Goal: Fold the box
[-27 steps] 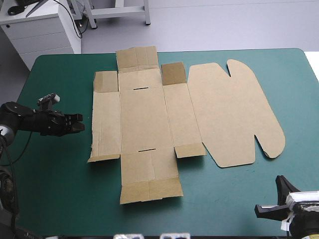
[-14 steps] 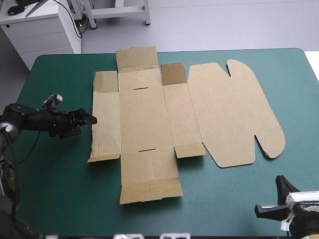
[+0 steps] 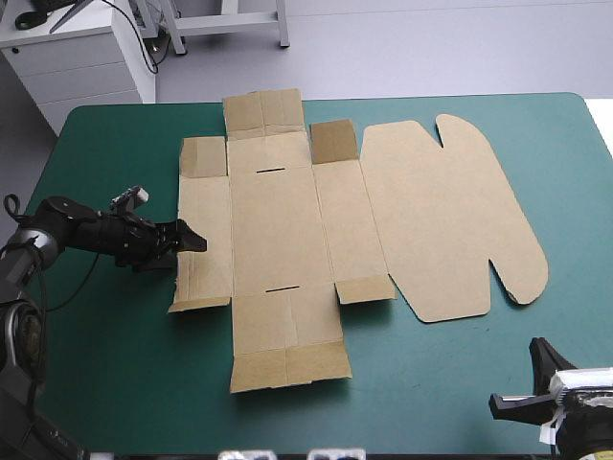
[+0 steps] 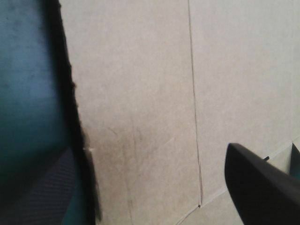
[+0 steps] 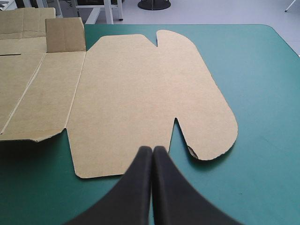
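- Flat brown cardboard box (image 3: 287, 230) lies unfolded on the teal-green bench (image 3: 115, 364).
- Black-finned left claw (image 3: 190, 241), fingers apart, spans the box's left edge, likely to raise it.
- Right claw (image 5: 153, 150), pinched together, idles off the box's near-right.

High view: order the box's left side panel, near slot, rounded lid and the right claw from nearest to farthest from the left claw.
1. The left side panel, right at the left claw.
2. The near slot, centre, near side.
3. The rounded lid, right side.
4. The right claw, near-right corner.
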